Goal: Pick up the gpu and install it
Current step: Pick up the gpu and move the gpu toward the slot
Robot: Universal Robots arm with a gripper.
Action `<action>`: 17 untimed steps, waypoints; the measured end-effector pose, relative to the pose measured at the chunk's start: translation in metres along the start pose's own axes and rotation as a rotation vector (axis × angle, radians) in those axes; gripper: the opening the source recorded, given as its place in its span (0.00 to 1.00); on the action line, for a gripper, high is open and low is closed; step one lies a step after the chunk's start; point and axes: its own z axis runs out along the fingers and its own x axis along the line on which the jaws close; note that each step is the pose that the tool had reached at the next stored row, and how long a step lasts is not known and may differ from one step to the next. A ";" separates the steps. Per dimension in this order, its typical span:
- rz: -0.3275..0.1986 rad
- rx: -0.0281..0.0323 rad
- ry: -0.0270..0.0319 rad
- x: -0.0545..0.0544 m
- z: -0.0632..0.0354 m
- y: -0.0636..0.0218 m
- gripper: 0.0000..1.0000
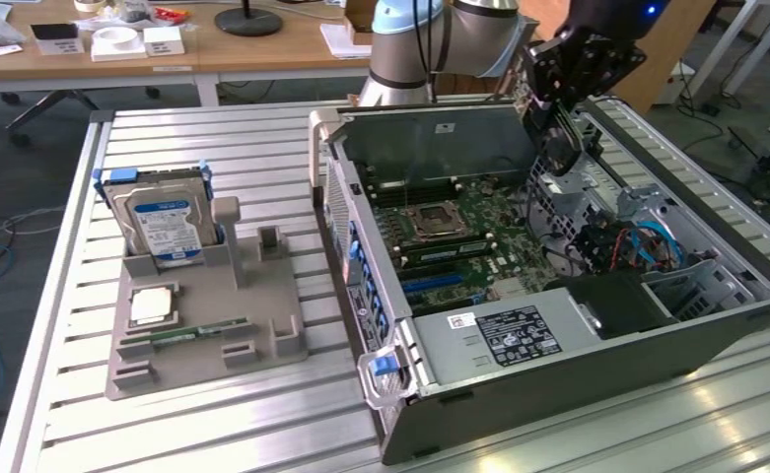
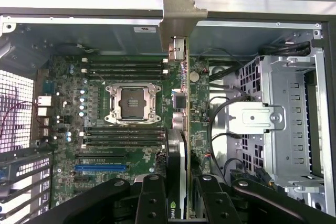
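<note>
My gripper (image 1: pixel 572 84) hangs over the far right part of the open computer case (image 1: pixel 582 370), shut on the gpu (image 1: pixel 560 148). The card is dark and hangs below the fingers, above the case interior. In the wrist view the gpu (image 2: pixel 183 124) is seen edge-on between the black fingers (image 2: pixel 152 198), with its silvery end bracket (image 2: pixel 176 11) pointing away from the gripper (image 2: pixel 181 182). Beneath it lies the green motherboard (image 2: pixel 105 140) with an empty CPU socket (image 2: pixel 131 103) and a blue slot (image 2: pixel 100 167). The card is not touching the board.
A grey parts holder (image 1: pixel 207 340) on the slatted metal table (image 1: pixel 227 148) carries a silver hard drive (image 1: pixel 164 225), a CPU chip (image 1: pixel 152 305) and a green RAM stick (image 1: pixel 198 332). The drive cage (image 2: pixel 283 124) and cables (image 1: pixel 635 246) fill the case's right side. The arm's base (image 1: pixel 404 44) stands behind.
</note>
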 end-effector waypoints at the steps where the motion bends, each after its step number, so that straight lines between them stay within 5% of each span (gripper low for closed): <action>1: 0.000 0.0000 0.0001 -0.001 0.0000 0.0000 0.27; 17: 0.000 0.0001 0.0012 -0.025 0.0005 0.0004 0.27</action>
